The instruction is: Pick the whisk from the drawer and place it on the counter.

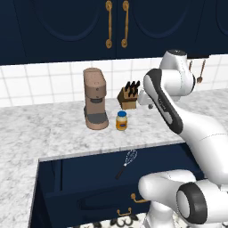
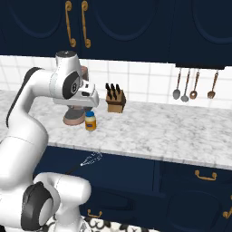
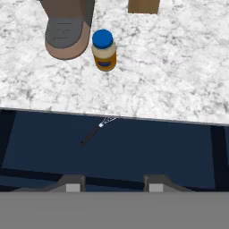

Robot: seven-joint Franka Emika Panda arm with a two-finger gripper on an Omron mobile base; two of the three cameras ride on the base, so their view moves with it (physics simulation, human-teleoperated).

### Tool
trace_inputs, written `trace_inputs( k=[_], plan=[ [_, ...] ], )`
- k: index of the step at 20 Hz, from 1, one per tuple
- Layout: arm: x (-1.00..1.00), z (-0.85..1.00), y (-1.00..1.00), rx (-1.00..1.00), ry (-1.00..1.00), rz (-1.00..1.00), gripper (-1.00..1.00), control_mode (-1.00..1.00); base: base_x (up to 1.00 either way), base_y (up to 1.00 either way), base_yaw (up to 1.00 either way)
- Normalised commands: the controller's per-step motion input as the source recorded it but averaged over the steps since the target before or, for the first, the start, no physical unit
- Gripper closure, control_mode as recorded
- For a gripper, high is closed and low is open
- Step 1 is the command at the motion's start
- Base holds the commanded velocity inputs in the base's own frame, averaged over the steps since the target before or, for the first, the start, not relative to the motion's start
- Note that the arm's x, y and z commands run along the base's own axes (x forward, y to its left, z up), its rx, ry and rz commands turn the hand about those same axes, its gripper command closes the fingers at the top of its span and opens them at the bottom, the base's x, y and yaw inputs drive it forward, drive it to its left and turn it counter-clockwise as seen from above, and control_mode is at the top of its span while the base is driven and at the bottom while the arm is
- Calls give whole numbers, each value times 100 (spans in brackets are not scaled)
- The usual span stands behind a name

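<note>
Lying in drawer, whisk; pincer above, parted, empty; spoons on wall.

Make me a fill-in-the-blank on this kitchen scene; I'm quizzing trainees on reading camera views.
1. The whisk lies inside the open ____.
2. The jar on the counter has a ____ lid.
3. Beside the jar stands a brown ____ machine.
4. The gripper holds ____.

Missing words: drawer; blue; coffee; nothing

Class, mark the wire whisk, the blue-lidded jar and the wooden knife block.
Small silver-wire whisk with black handle (image 3: 95, 131): hand view, on the handle.
Blue-lidded yellow jar (image 1: 121, 120): left base view, on its body.
Brown wooden knife block (image 2: 116, 103): right base view, on its front face.
</note>
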Motion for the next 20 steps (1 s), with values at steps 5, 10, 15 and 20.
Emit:
trace_inputs(
  k=[5,10,15,20],
  plan=[
    [-22,-32,-1,-1,2,0,-100,-100,0,0,0],
    [-26,-75,3,-2,0,0,-100,-100,0,0,0],
    [-31,-77,0,0,0,0,-100,-100,0,0,0],
    [-48,-84,0,0,0,0,-100,-100,0,0,0]
  ],
)
